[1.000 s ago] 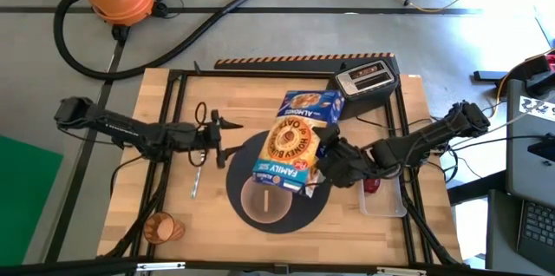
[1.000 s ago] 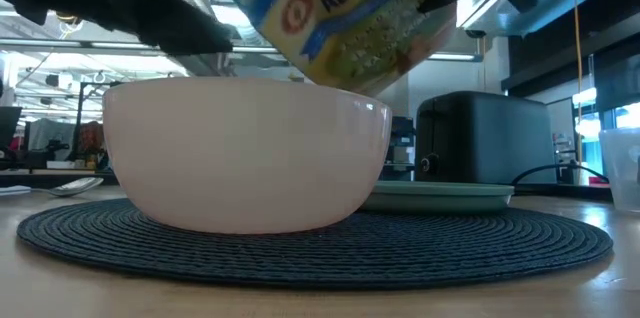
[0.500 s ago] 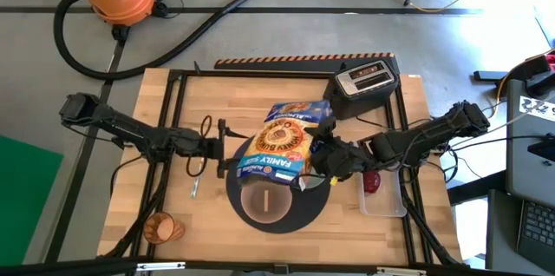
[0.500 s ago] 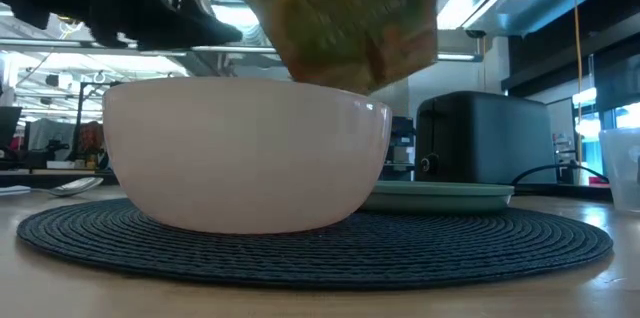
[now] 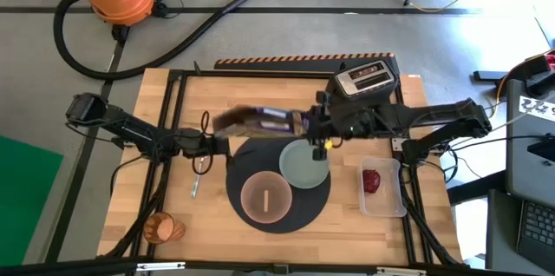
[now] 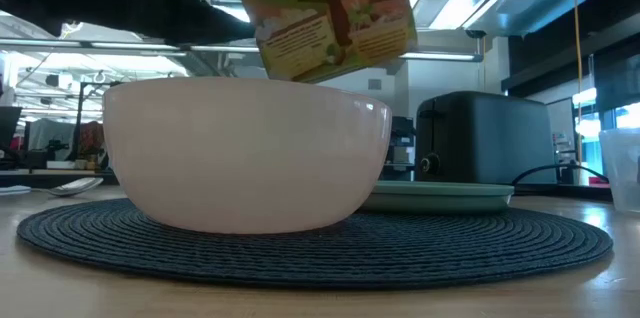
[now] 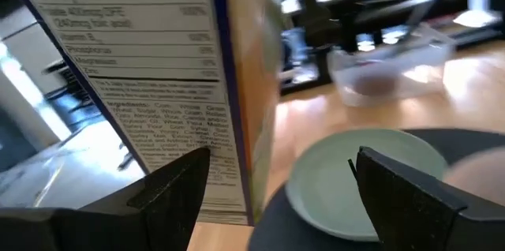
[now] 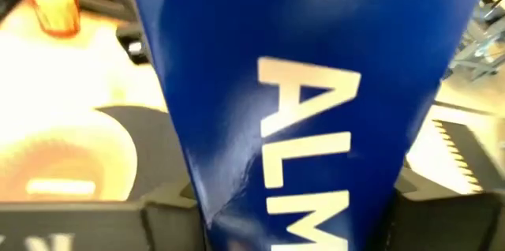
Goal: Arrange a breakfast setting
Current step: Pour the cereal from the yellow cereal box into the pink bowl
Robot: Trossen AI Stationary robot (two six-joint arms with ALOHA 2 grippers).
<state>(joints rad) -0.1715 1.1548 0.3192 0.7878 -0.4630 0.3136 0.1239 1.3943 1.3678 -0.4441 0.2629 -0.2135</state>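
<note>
The right claw [image 5: 305, 125] gripped a cereal box [image 5: 260, 121] above the desk [image 5: 165, 102], behind the pink bowl [image 5: 265, 198] and green plate [image 5: 304, 165] on the mat [image 5: 299, 211]. The left claw [image 5: 217, 143] stood open beside the box; toaster [image 5: 368, 79] behind.

The high view looks straight down on the whole tabletop [image 5: 165, 102], while the low view sits at tabletop height, very near the pink bowl [image 6: 245, 153] on the dark-grey mat [image 6: 400, 248], facing the black toaster [image 6: 480, 138] and the room behind. Each wrist view looks forward from close against the cereal box [image 7: 158, 85]; the left one shares the pale green plate [image 7: 355, 180] with both fixed views.
</note>
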